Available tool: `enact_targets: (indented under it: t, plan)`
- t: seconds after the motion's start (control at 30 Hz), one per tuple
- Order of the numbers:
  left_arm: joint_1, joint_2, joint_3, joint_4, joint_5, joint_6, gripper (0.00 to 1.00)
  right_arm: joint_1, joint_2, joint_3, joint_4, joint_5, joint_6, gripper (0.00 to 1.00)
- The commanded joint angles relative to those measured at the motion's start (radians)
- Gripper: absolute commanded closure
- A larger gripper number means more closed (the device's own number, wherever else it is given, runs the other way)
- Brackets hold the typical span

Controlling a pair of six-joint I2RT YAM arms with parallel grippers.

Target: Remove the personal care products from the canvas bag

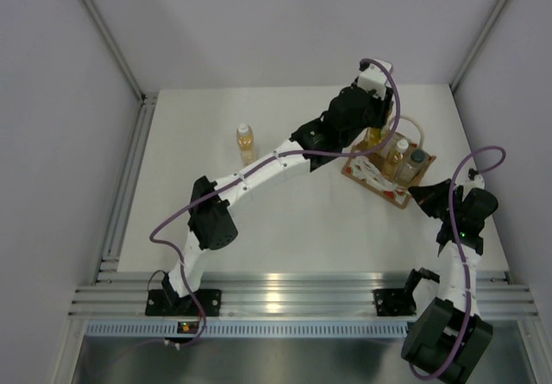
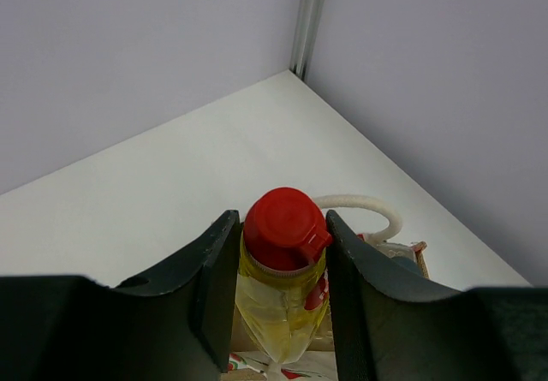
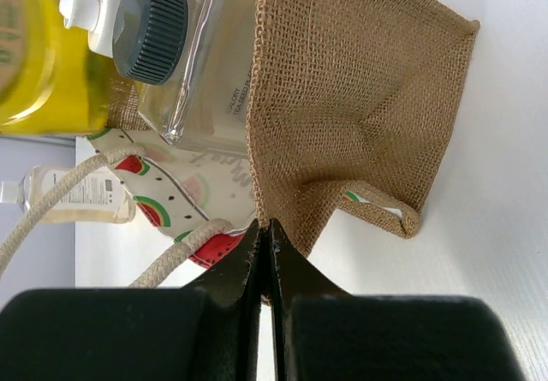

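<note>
Both grippers work at the coarse-woven canvas bag [image 3: 360,98], far right on the table [image 1: 293,220].
The left gripper [image 2: 282,231] clamps the glossy yellow bottle [image 2: 278,308] by its round red cap, over the bag. The right gripper's [image 3: 264,235] pressed-together fingers pinch the burlap edge. The flat-sided clear bottle [image 3: 214,64], ribbed grey cap, sits inside.

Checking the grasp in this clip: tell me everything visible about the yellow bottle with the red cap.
The yellow see-through plastic bottle with the round red cap stands about upright, with liquid inside and a red patch on its side. The left pincer is shut on it, clamping both sides at the neck. Its base hangs at the mouth of the tan canvas bag; whether it is clear of the bag cannot be told.
</note>
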Motion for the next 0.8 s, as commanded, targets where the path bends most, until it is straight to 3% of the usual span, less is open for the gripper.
enact_targets:
  t: [0.0, 0.33, 0.77]
  plan:
    - [-0.005, -0.196, 0.023, 0.161, -0.072, 0.019, 1.00, 0.007, 0.004, 0.016, -0.071, -0.005, -0.036, 1.00]
    - [0.009, -0.326, -0.127, 0.161, -0.161, 0.100, 1.00, 0.007, 0.006, 0.019, -0.073, -0.001, -0.039, 1.00]
    - [0.118, -0.492, -0.574, 0.316, -0.207, 0.062, 1.00, 0.007, -0.007, 0.024, -0.088, 0.009, -0.045, 1.00]
